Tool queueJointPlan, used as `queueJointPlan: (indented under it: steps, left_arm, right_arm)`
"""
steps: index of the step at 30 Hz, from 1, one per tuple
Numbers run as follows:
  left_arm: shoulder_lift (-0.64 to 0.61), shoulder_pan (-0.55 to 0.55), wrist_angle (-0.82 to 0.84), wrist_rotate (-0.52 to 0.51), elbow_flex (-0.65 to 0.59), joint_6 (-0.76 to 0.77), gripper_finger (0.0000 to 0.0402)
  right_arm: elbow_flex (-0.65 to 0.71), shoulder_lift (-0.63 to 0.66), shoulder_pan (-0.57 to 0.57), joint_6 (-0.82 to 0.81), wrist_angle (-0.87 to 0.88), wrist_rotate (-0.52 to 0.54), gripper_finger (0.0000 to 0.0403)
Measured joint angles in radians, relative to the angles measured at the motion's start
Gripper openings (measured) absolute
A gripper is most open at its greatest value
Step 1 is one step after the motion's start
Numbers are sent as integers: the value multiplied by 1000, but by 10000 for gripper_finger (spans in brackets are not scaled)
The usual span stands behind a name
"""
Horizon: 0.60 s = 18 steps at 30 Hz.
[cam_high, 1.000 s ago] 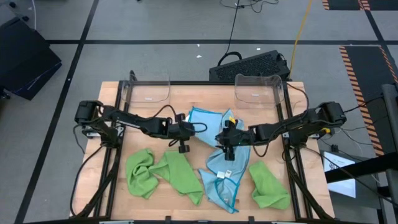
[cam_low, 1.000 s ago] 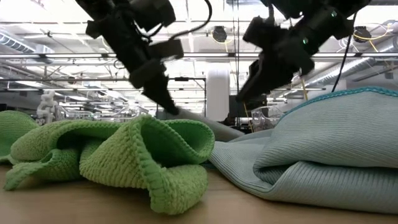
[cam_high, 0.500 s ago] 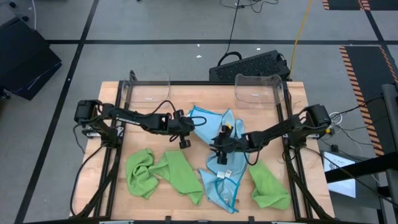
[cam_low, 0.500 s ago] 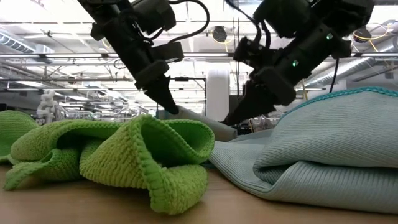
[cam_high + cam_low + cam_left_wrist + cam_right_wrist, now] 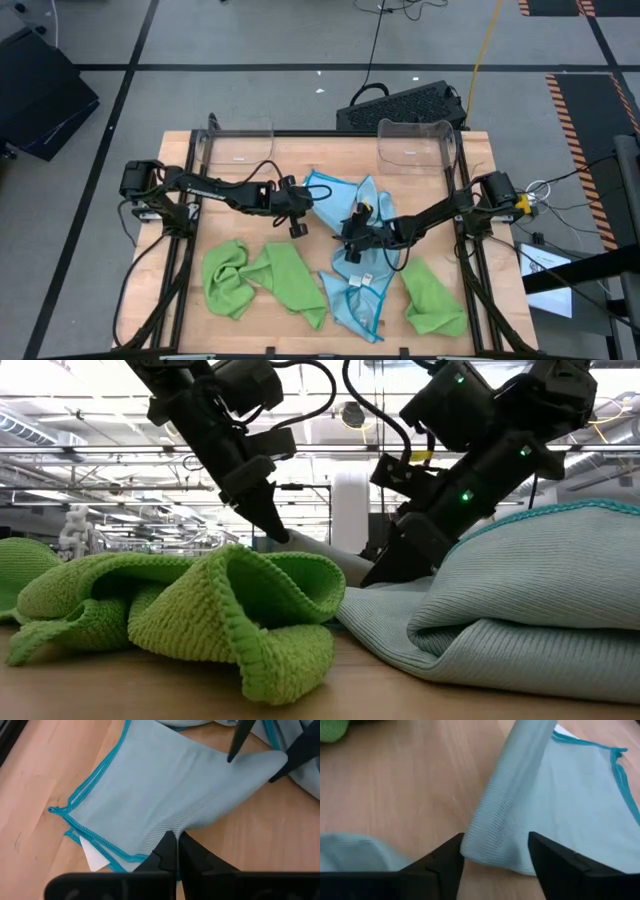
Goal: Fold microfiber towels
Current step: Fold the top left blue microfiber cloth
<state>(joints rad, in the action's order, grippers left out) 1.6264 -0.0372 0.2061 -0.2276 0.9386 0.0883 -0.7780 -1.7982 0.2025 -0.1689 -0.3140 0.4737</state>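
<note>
A light blue towel [image 5: 335,195] with teal edging lies partly spread at the table's middle, and a raised fold [image 5: 495,835] runs across it. My left gripper [image 5: 176,842] is shut on that towel's left side. My right gripper [image 5: 495,836] is open and low over the table, one finger on each side of the fold's other end. A second light blue towel [image 5: 360,290] lies crumpled near the front. Lime green towels lie at the front left [image 5: 225,275], front middle [image 5: 295,280] and front right [image 5: 432,298]. My left gripper pinches a raised fold of the light blue towel [image 5: 186,822] between its two shut fingers. It slants down at the fold from the table's left. The rest of the towel, with its teal edge [image 5: 87,795], lies on the table beyond the fingers.
Two clear plastic bins [image 5: 240,145] [image 5: 415,140] stand at the table's far edge. In the low view the green heap [image 5: 230,620] and the blue heap [image 5: 530,610] fill the front. Bare wood [image 5: 250,225] shows between my left arm and the green towels.
My right gripper has sunk toward the table, so that it now stands at the light blue towel's fold. The towel's shape has hardly changed.
</note>
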Motion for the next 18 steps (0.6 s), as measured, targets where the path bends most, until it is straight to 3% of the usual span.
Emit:
queueJointPlan:
  steps: [9, 18]
  left_arm:
    - [0, 18, 17, 9, 1, 23, 4]
    - [-2, 144, 39, 23, 1, 72, 4]
  right_arm:
    - [-1, 21, 0, 26, -2, -43, 15]
    - [-1, 162, 0, 8, 109, -213, 5]
